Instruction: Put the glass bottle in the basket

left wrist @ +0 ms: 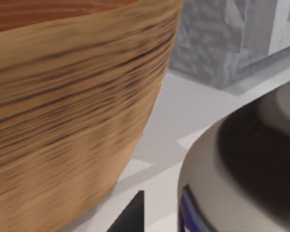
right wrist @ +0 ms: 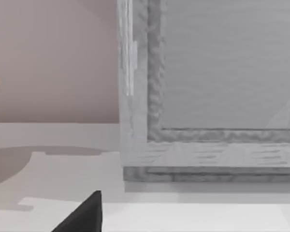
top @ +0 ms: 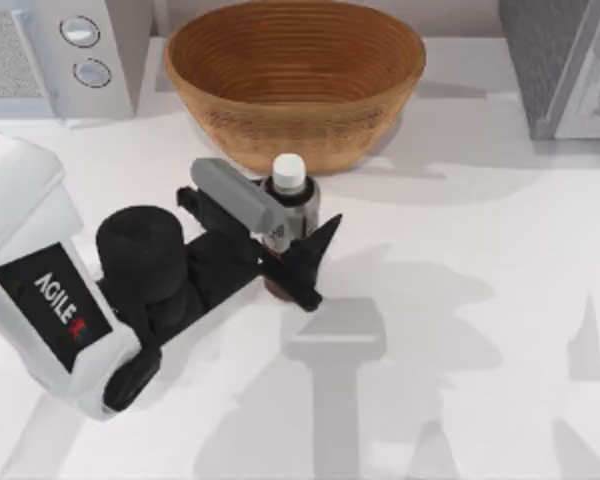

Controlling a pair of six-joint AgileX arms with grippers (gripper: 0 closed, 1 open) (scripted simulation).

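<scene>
Just in front of the one basket [top: 295, 75] – one glass bottle [top: 289, 195], upright, cap up – left end effector [top: 285, 235] clamped round it.

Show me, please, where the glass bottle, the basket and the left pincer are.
glass bottle [top: 288, 172]: top view, on its white cap.
basket [top: 280, 125]: top view, on its near outer wall.
left pincer [top: 288, 238]: top view, midway between its fingertips, round the bottle.

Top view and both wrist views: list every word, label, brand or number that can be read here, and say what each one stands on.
"AGILE" in white, followed by a red mark: on the black panel of the left arm, at the top view's left.
Glass bottle: its grey label carries small dark marks, too blurred to read.
Two round knobs on the white appliance: no legible markings.
Basket: no text.
</scene>
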